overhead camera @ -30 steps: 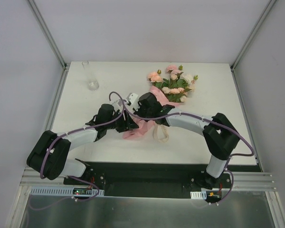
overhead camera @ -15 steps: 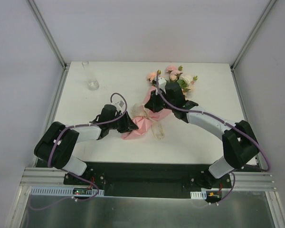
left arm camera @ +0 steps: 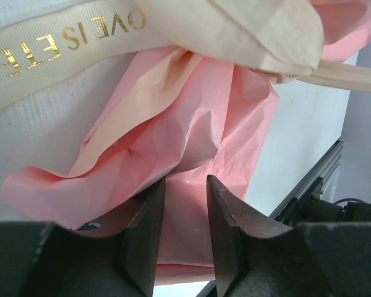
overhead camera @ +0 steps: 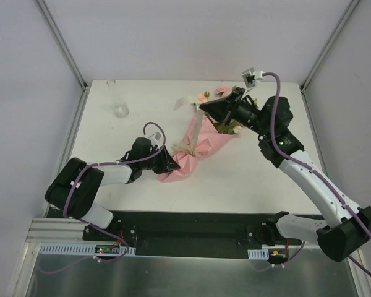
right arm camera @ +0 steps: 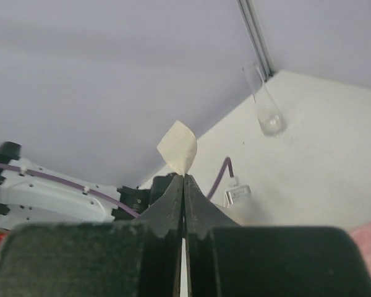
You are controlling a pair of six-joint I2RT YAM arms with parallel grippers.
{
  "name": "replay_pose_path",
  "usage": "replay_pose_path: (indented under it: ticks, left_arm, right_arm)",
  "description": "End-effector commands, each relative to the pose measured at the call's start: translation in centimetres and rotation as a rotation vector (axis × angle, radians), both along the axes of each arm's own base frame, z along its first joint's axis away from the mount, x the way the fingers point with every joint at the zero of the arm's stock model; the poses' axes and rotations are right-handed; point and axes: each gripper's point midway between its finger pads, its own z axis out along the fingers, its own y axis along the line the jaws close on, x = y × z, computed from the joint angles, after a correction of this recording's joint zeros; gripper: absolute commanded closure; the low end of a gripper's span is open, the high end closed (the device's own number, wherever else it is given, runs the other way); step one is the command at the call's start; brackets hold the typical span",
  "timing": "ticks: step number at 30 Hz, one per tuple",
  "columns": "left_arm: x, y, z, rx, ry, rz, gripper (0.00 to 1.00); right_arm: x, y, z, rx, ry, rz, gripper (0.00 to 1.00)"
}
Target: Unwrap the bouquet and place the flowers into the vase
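The bouquet (overhead camera: 198,147) lies on the white table, its pink paper cone (left arm camera: 191,111) pointing at the left arm. My left gripper (overhead camera: 166,163) (left arm camera: 184,185) is shut on the cone's narrow end, and pink paper fills the gap between its fingers. A cream ribbon (overhead camera: 185,102) (left arm camera: 62,43) with gold lettering runs from the cone's waist up into the air. My right gripper (overhead camera: 202,109) (right arm camera: 184,176) is shut on it above the bouquet, and the ribbon's end (right arm camera: 178,147) sticks out past the tips. The flowers (overhead camera: 222,91) are mostly hidden behind the right arm. The vase (overhead camera: 119,102) (right arm camera: 266,105) stands at the far left.
Metal frame posts (overhead camera: 71,59) rise at the table's back corners. The black rail (overhead camera: 191,226) with both arm bases runs along the near edge. The left arm (right arm camera: 49,185) shows to the left of the right gripper's fingers in the right wrist view.
My right gripper has lifted up and back to the right with the ribbon, drawing it out of the bouquet. The left gripper has closed on the paper's narrow end.
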Motion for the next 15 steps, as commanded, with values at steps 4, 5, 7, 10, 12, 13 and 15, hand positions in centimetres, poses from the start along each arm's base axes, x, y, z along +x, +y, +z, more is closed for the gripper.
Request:
replay_pose_path:
  ticks: [4, 5, 7, 10, 12, 13, 15]
  left_arm:
    - [-0.7, 1.6, -2.6, 0.081, 0.047, 0.032, 0.67]
    - [-0.7, 1.6, -2.6, 0.08, 0.047, 0.03, 0.67]
    - [-0.6, 1.6, -2.6, 0.08, 0.046, 0.029, 0.67]
    - [-0.6, 1.5, -2.4, 0.075, 0.036, 0.022, 0.66]
    - [-0.4, 1.6, -2.3, 0.078, 0.025, 0.023, 0.66]
    - [-0.4, 1.5, -2.3, 0.078, 0.025, 0.023, 0.66]
    - [-0.5, 1.4, -2.4, 0.076, 0.031, 0.017, 0.66]
  right_arm:
    - [-3.6, -3.4, 10.0, 0.14, -0.184, -0.044, 1.0]
    - [-3.9, -3.6, 10.1, 0.133, -0.195, -0.048, 1.0]
    - [-4.9, -4.3, 11.3, 0.142, -0.229, -0.052, 1.0]
    - [-6.0, -5.0, 11.2, 0.127, -0.256, -0.049, 1.0]
    - [-7.0, -5.9, 11.8, 0.134, -0.302, -0.068, 1.0]
    - [-7.3, -6.2, 12.0, 0.14, -0.316, -0.072, 1.0]
    - [-8.4, -6.7, 13.1, 0.151, -0.349, -0.061, 1.0]
